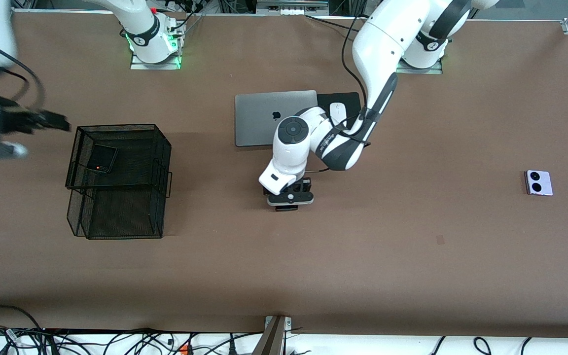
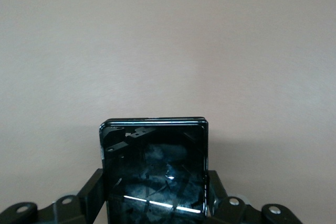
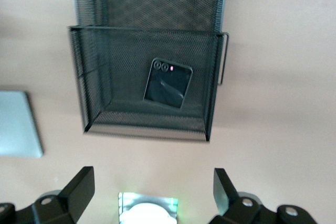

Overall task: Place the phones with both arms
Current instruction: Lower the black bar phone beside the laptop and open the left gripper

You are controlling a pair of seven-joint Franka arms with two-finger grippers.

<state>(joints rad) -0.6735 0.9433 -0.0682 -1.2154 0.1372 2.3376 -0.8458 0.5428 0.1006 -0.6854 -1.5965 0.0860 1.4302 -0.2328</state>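
Front view: one black phone [image 1: 104, 160] already lies in the mesh basket [image 1: 119, 180]; the lilac phone [image 1: 539, 182] waits on the tabletop [image 1: 412, 246]. The laptop [image 1: 264, 118] shows an apple logo.

Left wrist view: the left claw [image 2: 155, 203] pinches a black folded phone [image 2: 154, 171].

Right wrist view: the right claw [image 3: 152, 192] hangs spread above the tabletop beside the basket.

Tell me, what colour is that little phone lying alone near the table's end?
The phone is lilac-white with two black circles, clearest in the front view.
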